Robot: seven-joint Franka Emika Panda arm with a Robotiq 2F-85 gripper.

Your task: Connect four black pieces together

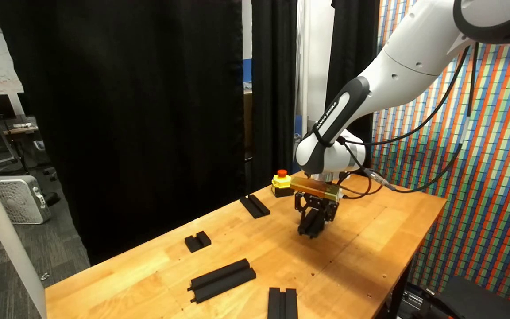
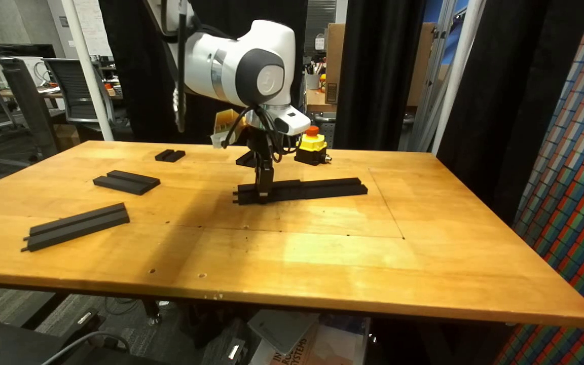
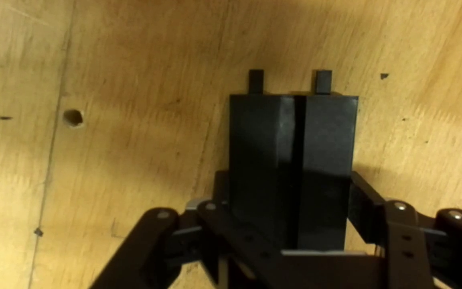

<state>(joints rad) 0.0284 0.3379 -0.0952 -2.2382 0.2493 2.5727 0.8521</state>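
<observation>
Four grooved black bars are on the table. My gripper (image 2: 264, 195) is shut on one black bar (image 3: 323, 132), with a finger against each long side; two pins stick out of its free end. In an exterior view this held bar (image 2: 246, 194) lies end to end with a second bar (image 2: 335, 188), with a slight step at the seam. I cannot tell if the joint is fully closed. In the wrist view the seam is hidden. A third bar (image 2: 126, 181) and a fourth bar (image 2: 76, 226), with pins on one end, lie apart on the left.
A shorter black slab (image 1: 255, 206) and a tiny squarish black block (image 1: 198, 241) lie toward the far edge. A yellow emergency-stop box (image 1: 282, 184) with a red button stands behind the gripper. Black curtains (image 1: 126, 110) hang along the far side of the wooden table (image 2: 322, 268).
</observation>
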